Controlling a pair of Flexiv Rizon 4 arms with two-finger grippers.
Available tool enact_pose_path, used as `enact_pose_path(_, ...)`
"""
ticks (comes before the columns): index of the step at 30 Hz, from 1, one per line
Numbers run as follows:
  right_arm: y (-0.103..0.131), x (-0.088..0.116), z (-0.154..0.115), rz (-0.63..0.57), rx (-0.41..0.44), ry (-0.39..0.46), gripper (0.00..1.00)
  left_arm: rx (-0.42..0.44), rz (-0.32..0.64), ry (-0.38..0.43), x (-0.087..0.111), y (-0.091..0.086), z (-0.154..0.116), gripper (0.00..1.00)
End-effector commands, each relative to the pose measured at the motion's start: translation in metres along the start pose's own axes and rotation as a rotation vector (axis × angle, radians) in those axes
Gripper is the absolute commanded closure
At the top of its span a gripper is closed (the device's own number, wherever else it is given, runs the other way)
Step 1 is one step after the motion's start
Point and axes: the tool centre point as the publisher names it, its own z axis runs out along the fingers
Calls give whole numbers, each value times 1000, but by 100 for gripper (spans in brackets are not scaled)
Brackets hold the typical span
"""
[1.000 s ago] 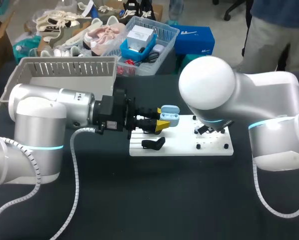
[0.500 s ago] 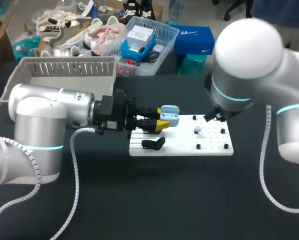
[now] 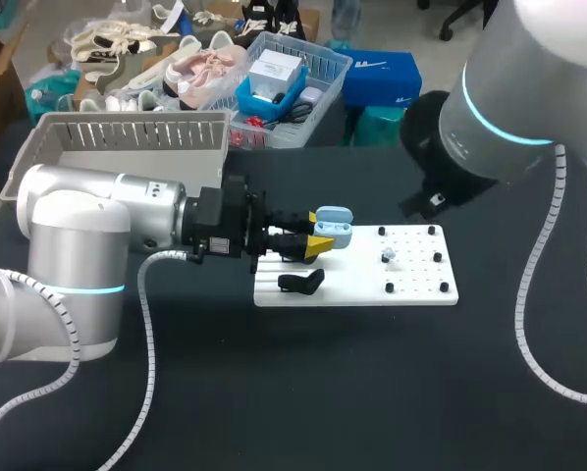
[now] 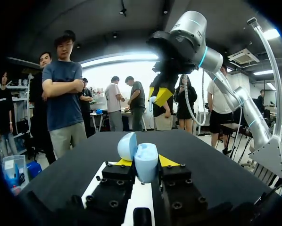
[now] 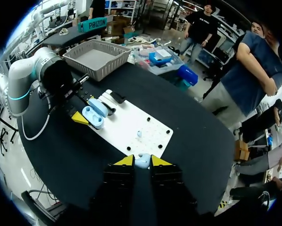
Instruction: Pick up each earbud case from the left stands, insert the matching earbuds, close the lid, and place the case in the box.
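My left gripper (image 3: 323, 238) is shut on a light blue earbud case (image 3: 333, 228) with its lid open, just above the left end of the white board (image 3: 411, 289). In the left wrist view the case (image 4: 146, 165) sits between the yellow tips, its lid (image 4: 127, 145) tipped back. My right gripper (image 5: 142, 161) hangs high over the board's right end, shut on a light blue earbud (image 5: 142, 163). Another small earbud (image 3: 389, 255) stands among the board's pegs. A black holder (image 3: 300, 283) rests at the board's left.
A grey slatted basket (image 3: 127, 137) sits at the table's back left, behind my left arm. The right arm's big elbow fills the upper right of the head view and its gripper shows below it. Dark tabletop (image 3: 323, 392) spreads in front of the board.
The right arm has lifted up and back off the board's pegs, carrying an earbud and uncovering the other one. The left arm and its case have stayed still.
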Motion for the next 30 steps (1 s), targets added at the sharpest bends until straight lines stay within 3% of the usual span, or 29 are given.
enact_pose_path(1, 13, -4, -24, -7, -6, -2, 100, -1, 0, 1, 0, 0, 1, 100)
enact_pose_path(11, 58, -14, -26, -52, -99, -11, 100, -1, 0, 1, 0, 0, 1, 100)
enact_pose_path(25, 58, -14, -26, -52, -99, -11, 100, -1, 0, 1, 0, 0, 1, 100)
enact_pose_path(27, 52, -13, -21, 45, -112, 15, 100, -1, 0, 1, 0, 0, 1, 100)
enact_pose_path(30, 57, -16, -18, 156, -128, -11, 100, -1, 0, 1, 0, 0, 1, 100)
